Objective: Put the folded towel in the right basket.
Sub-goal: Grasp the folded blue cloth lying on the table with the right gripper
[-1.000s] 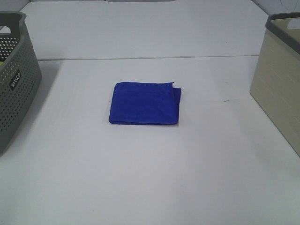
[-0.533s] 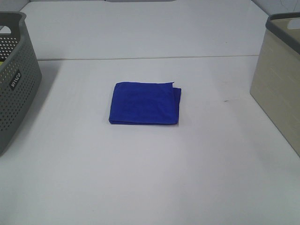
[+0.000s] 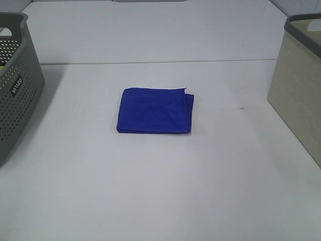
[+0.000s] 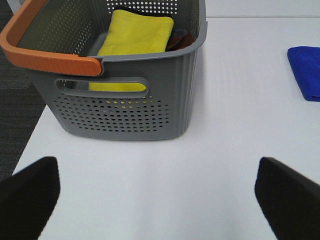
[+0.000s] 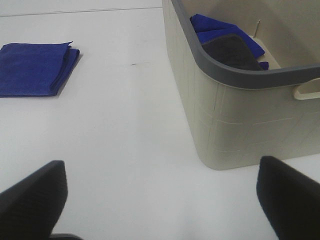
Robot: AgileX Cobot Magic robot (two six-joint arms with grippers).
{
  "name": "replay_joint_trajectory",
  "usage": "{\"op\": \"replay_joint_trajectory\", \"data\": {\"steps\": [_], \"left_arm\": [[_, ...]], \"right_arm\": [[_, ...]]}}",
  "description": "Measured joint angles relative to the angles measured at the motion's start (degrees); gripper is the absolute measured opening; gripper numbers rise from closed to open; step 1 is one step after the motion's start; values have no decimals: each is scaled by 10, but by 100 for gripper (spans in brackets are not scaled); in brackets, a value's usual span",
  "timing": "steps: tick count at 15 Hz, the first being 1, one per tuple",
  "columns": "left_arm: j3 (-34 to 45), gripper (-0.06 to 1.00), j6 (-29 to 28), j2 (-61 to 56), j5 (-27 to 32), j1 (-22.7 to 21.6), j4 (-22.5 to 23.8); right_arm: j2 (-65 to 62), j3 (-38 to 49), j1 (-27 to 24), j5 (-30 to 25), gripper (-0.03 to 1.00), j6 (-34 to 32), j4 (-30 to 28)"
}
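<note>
The folded blue towel (image 3: 155,111) lies flat in the middle of the white table. It also shows in the right wrist view (image 5: 36,69) and partly in the left wrist view (image 4: 306,71). The right basket (image 3: 300,83) is beige with a grey rim and stands at the table's right edge; the right wrist view shows its wall (image 5: 235,117) and a blue and a dark cloth inside. My left gripper (image 4: 160,195) is open and empty, near the grey basket. My right gripper (image 5: 162,195) is open and empty, in front of the beige basket. Neither gripper shows in the exterior high view.
A grey perforated basket (image 3: 15,85) with an orange handle (image 4: 40,55) stands at the left edge and holds a yellow towel (image 4: 134,37). A seam (image 3: 160,62) crosses the table behind the blue towel.
</note>
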State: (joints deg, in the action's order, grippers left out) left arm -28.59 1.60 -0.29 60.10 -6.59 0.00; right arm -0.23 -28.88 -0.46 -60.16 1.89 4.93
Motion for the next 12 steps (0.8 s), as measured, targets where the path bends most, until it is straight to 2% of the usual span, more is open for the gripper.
{"op": "replay_joint_trajectory", "data": {"steps": [12], "left_arm": [[0,99,0,0,0,0,0]], "right_arm": [[0,0,0,0,98,0,0]]}}
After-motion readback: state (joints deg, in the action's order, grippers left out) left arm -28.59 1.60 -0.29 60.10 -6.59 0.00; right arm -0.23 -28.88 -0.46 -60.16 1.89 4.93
